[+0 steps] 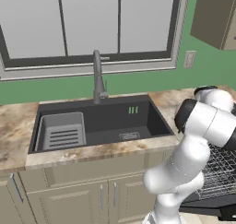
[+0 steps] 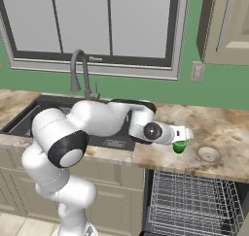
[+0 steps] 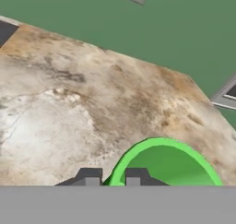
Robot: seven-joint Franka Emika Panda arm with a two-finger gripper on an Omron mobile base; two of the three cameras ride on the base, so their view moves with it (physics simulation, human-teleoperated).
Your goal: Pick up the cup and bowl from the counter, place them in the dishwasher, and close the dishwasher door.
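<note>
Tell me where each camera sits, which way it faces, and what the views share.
Left base view: behind the arm's left, facing the sink; arm at lower right.
Right base view: behind its right, facing the counter, bowl, open dishwasher; arm at lower left.
Hand view: along the end effector, down onto the cup.
Shared: both base views show the sink.

Small bright green cup (image 2: 180, 146) upright at centre-right of the right base view, on marbled beige stone counter (image 2: 228, 128). Shallow pale beige bowl (image 2: 209, 154) just right of it. Dishwasher's grey wire rack (image 2: 192, 203) lower right, exposed.

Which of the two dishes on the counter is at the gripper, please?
The green cup, at the gripper; the beige bowl sits apart, farther right.
</note>
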